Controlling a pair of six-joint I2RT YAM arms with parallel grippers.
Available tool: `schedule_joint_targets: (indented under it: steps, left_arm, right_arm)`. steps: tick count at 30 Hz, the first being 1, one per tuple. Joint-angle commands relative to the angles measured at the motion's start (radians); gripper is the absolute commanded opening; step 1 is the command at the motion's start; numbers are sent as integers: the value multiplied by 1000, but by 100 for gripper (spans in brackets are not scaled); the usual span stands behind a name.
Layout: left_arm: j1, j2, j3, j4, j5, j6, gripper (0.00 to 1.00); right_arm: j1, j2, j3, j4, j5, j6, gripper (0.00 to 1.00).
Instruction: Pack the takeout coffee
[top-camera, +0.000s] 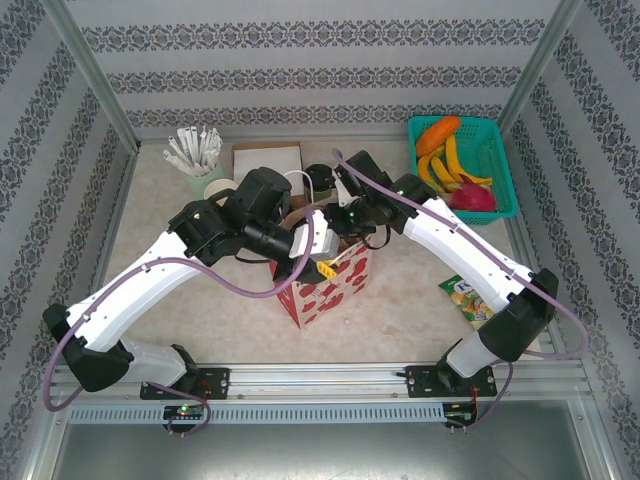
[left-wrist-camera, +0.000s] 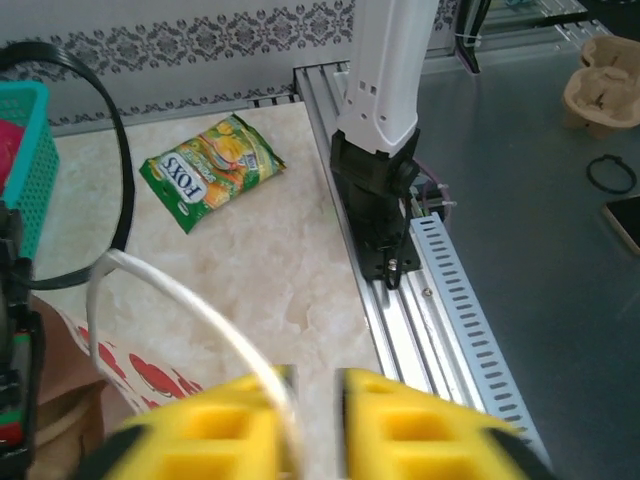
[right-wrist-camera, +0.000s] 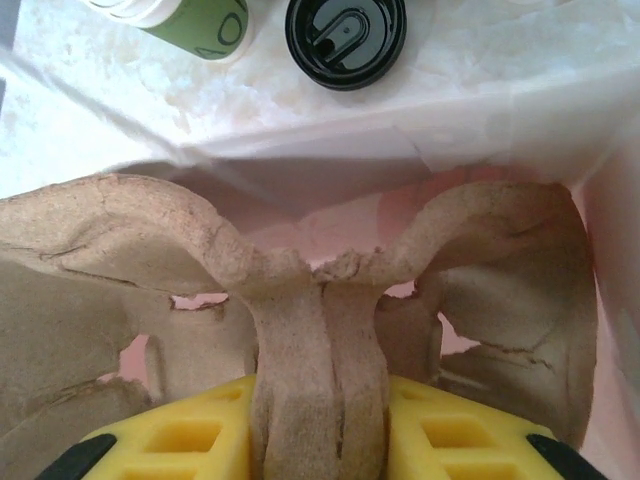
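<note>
The takeout coffee (top-camera: 320, 180) stands behind the bag, and its black lid (right-wrist-camera: 345, 40) shows from above in the right wrist view. A paper bag (top-camera: 335, 290) printed with red drawings stands open mid-table. My right gripper (right-wrist-camera: 320, 425) is down inside it, shut on the middle ridge of a brown cardboard cup carrier (right-wrist-camera: 120, 230). My left gripper (left-wrist-camera: 312, 405) hovers at the bag's near rim, open by a narrow gap. The bag's white handle cord (left-wrist-camera: 170, 295) runs down along the inner edge of its left finger.
A teal basket (top-camera: 498, 140) of toy fruit sits at the back right. A green FOXS packet (left-wrist-camera: 212, 165) lies near the right arm's base (left-wrist-camera: 380, 200). A cup of white sticks (top-camera: 200, 165) and a white box (top-camera: 268, 158) stand at the back left. A green cup (right-wrist-camera: 195, 20) is beside the lid.
</note>
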Motion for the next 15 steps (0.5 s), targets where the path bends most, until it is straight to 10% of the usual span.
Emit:
schedule_joint_targets:
  steps: [1,6,15]
  left_arm:
    - [-7,-68,-11,48,-29,-36,53]
    - [117,-233,-145,162,-31,-162,100]
    - [389,-311,-245,379,-311,-572,100]
  right_arm:
    - [11,-8,14,-34,53,-39,32]
    - [16,-20,30,-37,52,-93,32]
    - [21,-8,55,-54,60,-147,32]
